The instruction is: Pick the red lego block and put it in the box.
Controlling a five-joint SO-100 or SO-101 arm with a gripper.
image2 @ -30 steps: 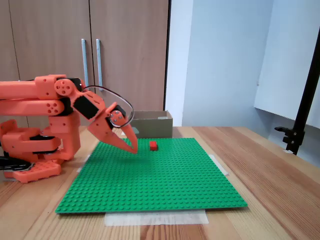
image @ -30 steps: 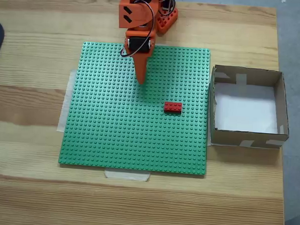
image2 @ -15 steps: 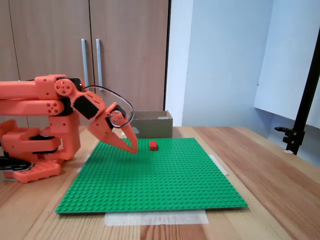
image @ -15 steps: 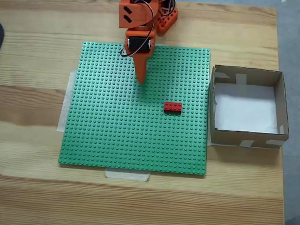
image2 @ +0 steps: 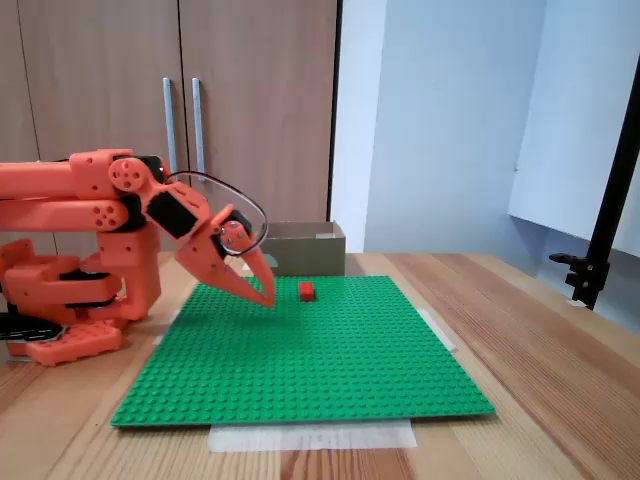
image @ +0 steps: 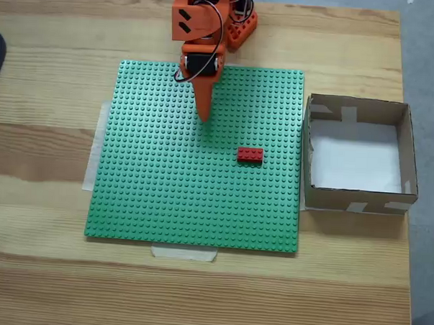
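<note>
Fixed views: the small red plastic lego block [image: 250, 154] could be knocked aside by the closed, empty orange gripper [image: 203, 117] nearby.

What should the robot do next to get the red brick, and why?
Probably swing the tool toward the red lego block and open it. The block lies untouched on the green baseplate, apart from the tool tip, and the box holds no block.
</note>
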